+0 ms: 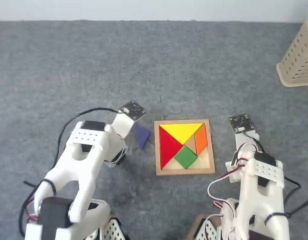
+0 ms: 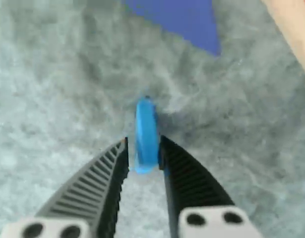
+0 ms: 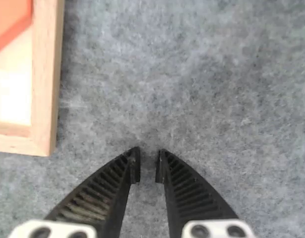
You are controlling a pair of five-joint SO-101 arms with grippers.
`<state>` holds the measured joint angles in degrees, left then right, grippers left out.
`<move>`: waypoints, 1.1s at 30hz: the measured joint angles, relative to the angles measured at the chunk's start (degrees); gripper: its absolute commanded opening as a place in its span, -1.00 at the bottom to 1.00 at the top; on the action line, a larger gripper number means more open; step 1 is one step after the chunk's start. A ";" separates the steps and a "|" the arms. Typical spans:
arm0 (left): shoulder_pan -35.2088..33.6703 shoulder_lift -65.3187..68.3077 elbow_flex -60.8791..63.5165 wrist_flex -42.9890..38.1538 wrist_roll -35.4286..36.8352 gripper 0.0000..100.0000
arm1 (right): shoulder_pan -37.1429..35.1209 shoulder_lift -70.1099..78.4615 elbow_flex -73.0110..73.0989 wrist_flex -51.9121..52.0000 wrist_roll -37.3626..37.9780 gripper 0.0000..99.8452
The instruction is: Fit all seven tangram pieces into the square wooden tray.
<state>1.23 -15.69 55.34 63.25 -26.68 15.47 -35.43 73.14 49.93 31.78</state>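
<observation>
Four pieces seated: yellow triangle (image 1: 181, 132), red triangle (image 1: 168, 146), green square (image 1: 186, 157) and orange piece (image 1: 201, 138) lie flat in the tray (image 1: 185, 171), which sits mid-width toward the counter's (image 1: 68, 60) near edge.
Open space: the tray's near-right corner shows bare pale wood.
Left end effector (image 2: 142, 148): slightly open around a light-blue piece (image 2: 146, 131), not yet gripped and seen edge-on. Its long axis runs out past the fingertips.
Key relation: from the left end effector the tray lies toward the counter's right edge, with the purple piece (image 1: 141, 135) flat on the counter between them, just beside the tray's left rim. By my judgement the light-blue piece has to cross over the purple one and be laid flat before it can seat.
Right end effector (image 3: 147, 161): closed to a thin gap with nothing between, low over the counter just off the tray's near-right corner.
Nearer arm: left to the purple piece, right to the open corner.
Hard to make out: the light-blue piece's outline, since only its edge shows; whether the brownish patch between the orange and green pieces is a piece or bare wood; where the seventh piece is.
Elsewhere: a basket (image 1: 299, 50) stands at the far right corner.
</observation>
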 measured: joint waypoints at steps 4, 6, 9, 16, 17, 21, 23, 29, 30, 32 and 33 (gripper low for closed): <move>-0.18 0.00 2.81 -2.55 -0.26 -0.80 | 0.00 0.00 0.00 0.00 0.00 -0.82; -0.44 -0.09 4.13 -4.31 -0.26 -0.84 | 0.00 0.00 0.00 0.00 0.00 -0.82; -0.09 -0.09 4.31 -4.84 -0.26 -0.99 | 0.00 0.00 0.00 0.00 0.00 -0.82; 0.79 0.00 -4.04 2.73 -0.26 -0.98 | 0.00 0.00 0.00 0.00 0.00 -0.82; 1.85 0.00 -6.51 5.36 -0.26 -0.98 | 0.00 0.00 0.00 0.00 0.00 -0.82; 8.44 0.00 -16.53 13.80 -0.26 -0.98 | 0.00 0.00 0.00 0.00 0.00 -0.82; 13.10 0.00 -19.08 14.95 -0.26 -0.98 | 0.00 0.00 0.00 0.00 0.00 -0.82; 26.46 5.19 -19.87 12.31 -0.35 -0.98 | 0.00 0.00 0.00 0.00 0.00 -0.82; 27.69 7.65 -20.48 11.60 -0.18 -0.98 | 0.00 0.00 0.00 0.00 0.00 -0.82; 29.63 12.92 -22.33 10.90 -0.18 -0.98 | 0.00 0.00 0.00 0.00 0.00 -0.82; 30.33 15.21 -23.30 10.73 0.00 -0.98 | 0.00 0.00 0.00 0.00 0.00 -0.82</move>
<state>31.56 -0.48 32.04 73.98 -26.68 15.47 -35.43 73.14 49.93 31.78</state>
